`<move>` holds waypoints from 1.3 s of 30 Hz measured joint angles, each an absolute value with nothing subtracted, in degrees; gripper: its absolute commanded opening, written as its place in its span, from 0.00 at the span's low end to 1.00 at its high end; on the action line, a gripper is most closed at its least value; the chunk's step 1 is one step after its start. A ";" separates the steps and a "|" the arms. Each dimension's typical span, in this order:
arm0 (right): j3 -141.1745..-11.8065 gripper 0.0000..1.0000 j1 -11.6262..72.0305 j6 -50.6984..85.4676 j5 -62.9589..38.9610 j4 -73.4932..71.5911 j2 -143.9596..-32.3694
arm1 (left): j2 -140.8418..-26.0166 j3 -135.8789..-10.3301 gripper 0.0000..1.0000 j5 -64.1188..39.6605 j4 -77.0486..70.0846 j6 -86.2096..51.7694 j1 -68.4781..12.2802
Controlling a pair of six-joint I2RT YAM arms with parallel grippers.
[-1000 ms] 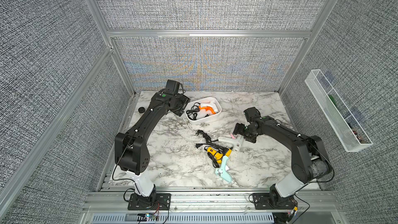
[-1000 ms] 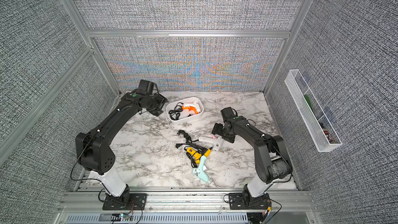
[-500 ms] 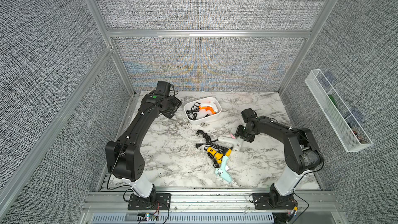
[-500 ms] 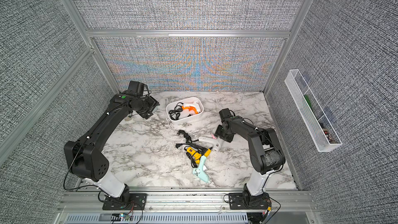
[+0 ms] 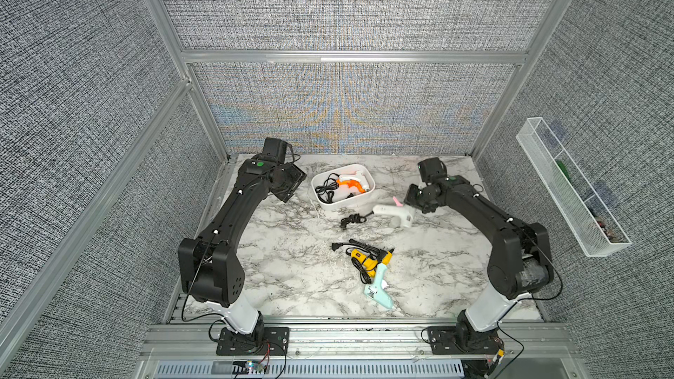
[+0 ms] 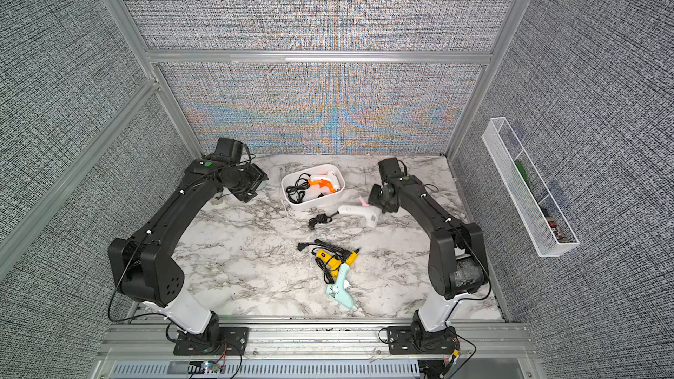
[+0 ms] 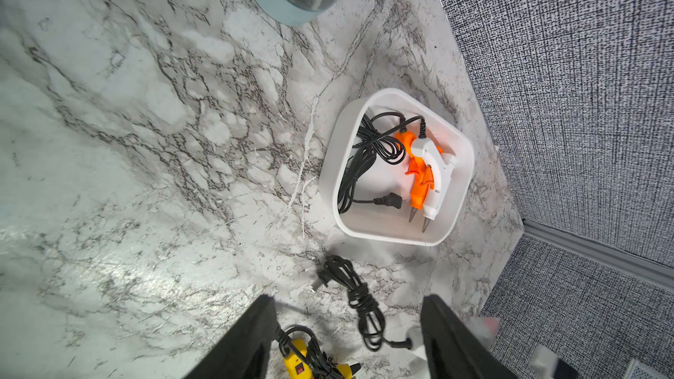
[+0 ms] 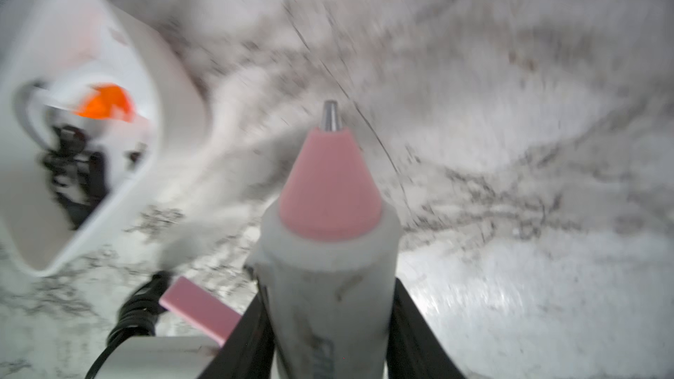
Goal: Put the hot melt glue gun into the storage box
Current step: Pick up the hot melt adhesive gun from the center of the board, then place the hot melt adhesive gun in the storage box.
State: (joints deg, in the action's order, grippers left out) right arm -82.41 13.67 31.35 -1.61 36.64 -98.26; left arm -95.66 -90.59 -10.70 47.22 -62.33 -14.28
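**Trailing cord and a crowded box threaten the drop-in**

At the rear left, the left gripper hangs with its black fingers apart and nothing between them. It is clear of the shallow white plastic storage box with rounded corners. That box already holds a small orange glue gun and a small white glue gun side by side, with their loose black cords filling the rest.

Just beside the box's near wall, a bundled black cord lies on the grey-veined marble tabletop. It belongs to the pink-nosed white glue gun, which is outside the box, to its right. The right gripper is clamped on that gun's barrel behind the nozzle. The right wrist view is blurred, so I cannot tell whether the gun is clear of the table.

- **Cord:** it may catch the rim or drape over the wall, tugging the gun or dragging the box.
- **Grip:** with the hold so far forward, the handle may swing.
- **Space:** little free floor remains, so the gun may perch on the two already inside.

Elsewhere, a pale blue round base with clear glass stands near the left arm. At front centre, a yellow glue gun touches a mint-green glue gun; both are off the path to the box. A long white wire-mesh tray hangs on the right wall.
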 measured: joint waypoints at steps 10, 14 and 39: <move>-115.66 0.09 14.81 21.21 -1.48 45.65 -107.63 | -96.84 -89.65 0.68 -12.08 47.79 -60.73 -13.67; -127.63 0.10 17.10 15.38 -0.91 48.40 -115.04 | -95.85 -88.99 0.68 -12.14 47.88 -60.45 -13.47; -144.09 0.11 26.33 2.92 2.59 34.92 -139.57 | -90.59 -84.07 0.68 -12.16 48.07 -60.27 -12.60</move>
State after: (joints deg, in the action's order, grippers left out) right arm -144.09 26.33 2.92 2.59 34.92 -139.57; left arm -90.59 -84.07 -12.16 48.07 -60.27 -12.60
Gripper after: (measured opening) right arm 0.460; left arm 0.684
